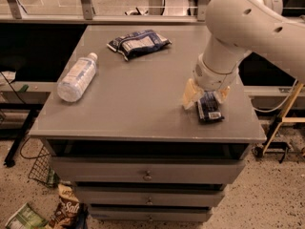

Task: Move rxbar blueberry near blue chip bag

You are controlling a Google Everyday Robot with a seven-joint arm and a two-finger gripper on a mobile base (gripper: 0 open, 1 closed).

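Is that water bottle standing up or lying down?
Lying down: the water bottle rests on its side on the table, cap toward the back. The gripper is over the rxbar blueberry.
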